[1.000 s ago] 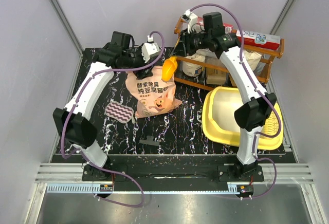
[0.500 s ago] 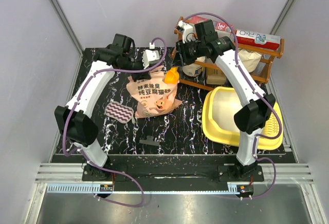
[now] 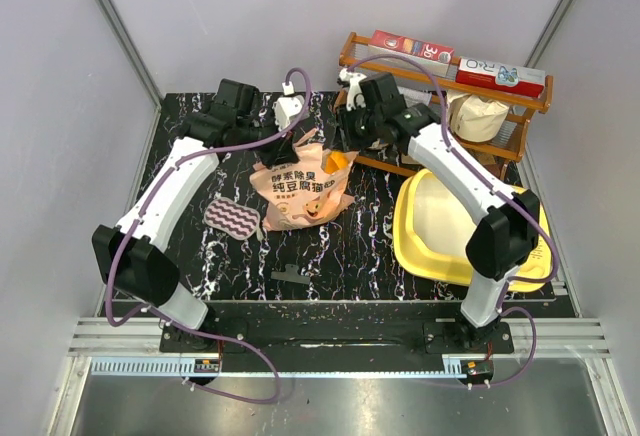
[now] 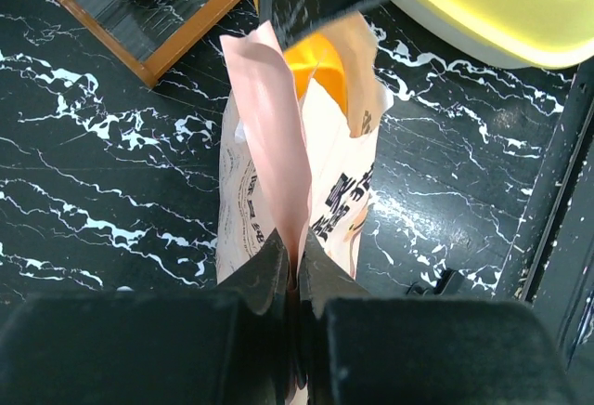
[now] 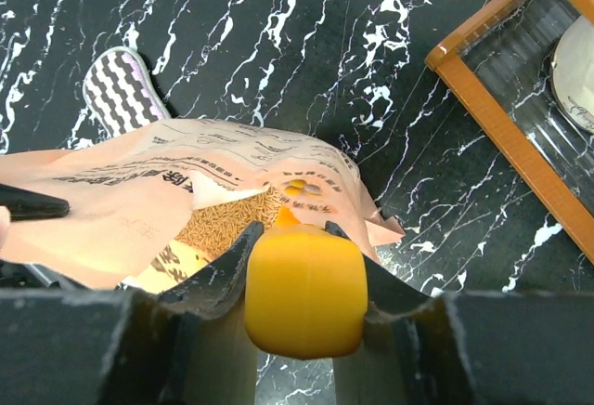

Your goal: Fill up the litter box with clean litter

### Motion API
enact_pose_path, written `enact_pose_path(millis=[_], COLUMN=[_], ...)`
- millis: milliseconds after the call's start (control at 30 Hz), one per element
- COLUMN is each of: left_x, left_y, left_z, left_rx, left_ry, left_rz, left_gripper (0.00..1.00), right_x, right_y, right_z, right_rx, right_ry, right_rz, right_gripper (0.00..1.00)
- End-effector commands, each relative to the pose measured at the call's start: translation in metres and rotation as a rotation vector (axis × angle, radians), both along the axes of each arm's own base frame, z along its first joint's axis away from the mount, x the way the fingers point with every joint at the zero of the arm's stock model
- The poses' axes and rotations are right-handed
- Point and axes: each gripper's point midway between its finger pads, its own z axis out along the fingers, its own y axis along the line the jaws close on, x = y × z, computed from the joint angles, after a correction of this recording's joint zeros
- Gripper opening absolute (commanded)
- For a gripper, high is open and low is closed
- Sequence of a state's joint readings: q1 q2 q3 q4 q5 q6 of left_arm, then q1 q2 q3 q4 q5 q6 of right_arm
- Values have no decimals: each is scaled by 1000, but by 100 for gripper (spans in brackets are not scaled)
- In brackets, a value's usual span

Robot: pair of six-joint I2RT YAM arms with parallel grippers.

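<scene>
Spanning the middle of the overhead view, the black marbled table (image 3: 350,246) is reached across by both arms toward its far side; at the lower right of that view the litter box (image 3: 408,246) is set flat, well apart from the bag, and no granules can be made out on its pale floor, so the filling is judged not yet begun; at the upper right a wooden rack (image 5: 483,115) is stood with boxes and sacks on it; at the centre, left of the rack, the peach-orange bag (image 3: 295,196) is held upright with its mouth open; a striped pad (image 3: 233,219) is laid just beside the bag's lower left corner; the bag's top edge is pinched flat between the closed jaws of the left gripper (image 4: 295,266); the yellow-orange scoop (image 3: 337,161) is clamped by its handle in the jaws of the right gripper (image 5: 299,238), its tip pointed down into the bag's mouth; the clean litter (image 5: 223,224) is seen as tan granules inside the bag, just beyond that tip; loading the scoop is judged to be the step in hand; the next move calls for the scoop to be driven into the granules, levelled, lifted clear of the bag's lip and carried right to the tray without tilting, while the bag's edge is gripped so that it is not collapsed.
</scene>
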State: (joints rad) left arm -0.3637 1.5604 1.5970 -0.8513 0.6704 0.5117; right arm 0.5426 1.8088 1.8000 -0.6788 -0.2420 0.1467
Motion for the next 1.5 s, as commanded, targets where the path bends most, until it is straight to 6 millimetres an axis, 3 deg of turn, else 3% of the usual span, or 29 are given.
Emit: enact_pose_path(millis=[0,233,367,500,633,767,900,1033,1200,1333,1467], left_x=[9,27,35,38,39,42,43,39,38,39,37], left_y=[-16,-25,-28,-28,-25,-19,-13,-8,-5,-5,-7], left_z=[52,62,65,64,59,58,56,52,50,57,64], left_rx=[-137,-168,-172,-162,-137,-105,-63,-26,-3,-7,-16], left_ry=[-121,-144,-148,-166,-176,-208,-236,-242,-259,-277,-288], left_rz=[41,64,63,54,54,66,63,51,42,42,41], left_gripper=[0,0,0,0,0,0,0,0,0,0,0], right_x=[13,-2,-11,-13,-3,14,16,27,34,33,41], right_y=[3,15,28,47,50,38,31,8,-17,-41,-45], right_z=[14,-47,-62,-47,-27,-7,11,22,17,29,19], right_rx=[-14,20,123,301,453,619,678,726,820,852,875], right_ry=[-144,30,134,186,254,359,351,337,432,414,405], right_rz=[-79,-130,-150,-105,-97,-122,-93,-159,-217,-233,-362], right_gripper=[0,0,0,0,0,0,0,0,0,0,0])
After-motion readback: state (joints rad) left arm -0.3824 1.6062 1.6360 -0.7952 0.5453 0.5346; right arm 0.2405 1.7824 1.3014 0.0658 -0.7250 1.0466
